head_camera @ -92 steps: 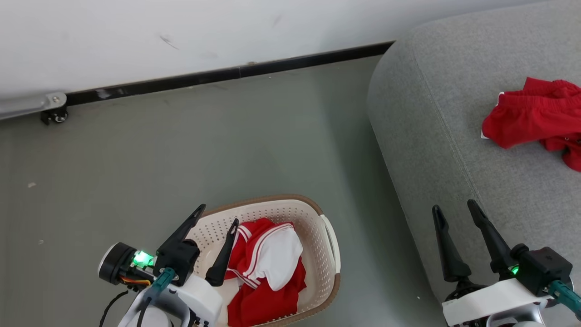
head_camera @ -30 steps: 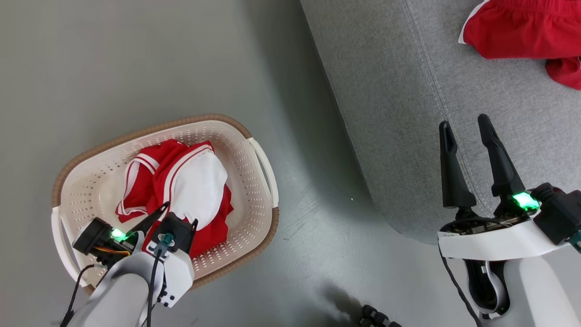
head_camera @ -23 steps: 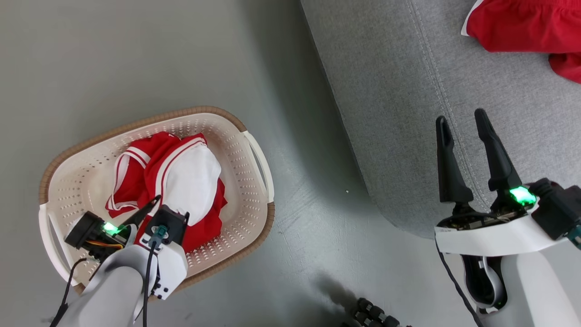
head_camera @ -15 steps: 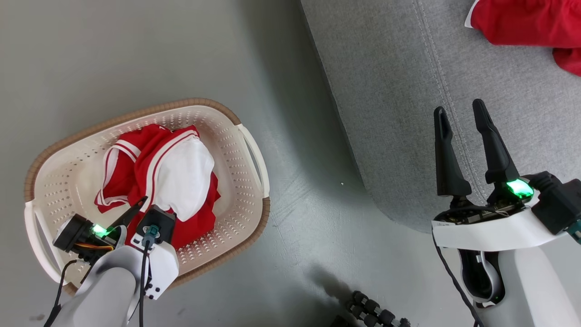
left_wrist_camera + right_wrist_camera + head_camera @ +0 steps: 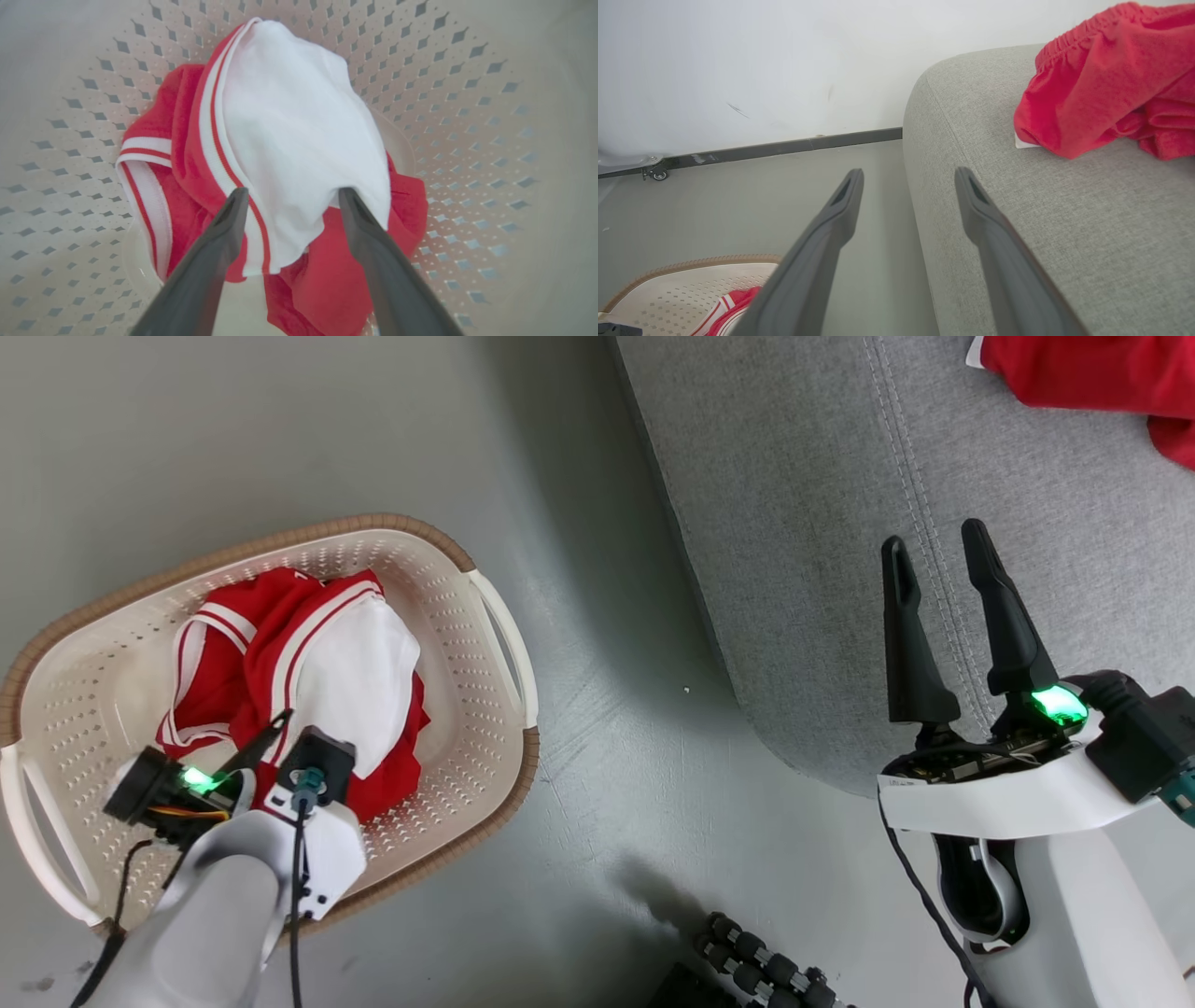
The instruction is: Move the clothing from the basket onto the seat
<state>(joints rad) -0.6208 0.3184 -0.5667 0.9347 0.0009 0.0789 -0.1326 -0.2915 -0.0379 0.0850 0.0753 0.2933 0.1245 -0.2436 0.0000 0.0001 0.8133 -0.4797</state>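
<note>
The clothing (image 5: 345,663) lies crosswise in the basket (image 5: 459,728), which runs left-right.

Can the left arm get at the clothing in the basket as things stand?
Probably yes. The left gripper is open and points down at a slant at the clothing in the basket, with nothing in between.

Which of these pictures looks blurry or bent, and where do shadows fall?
Head view: sharp, evenly lit, with a soft shadow on the floor beside the seat. Left wrist view: the clothing is crisp, the basket wall blurs and bends toward the edges. Right wrist view: the right gripper looks soft up close.
</note>
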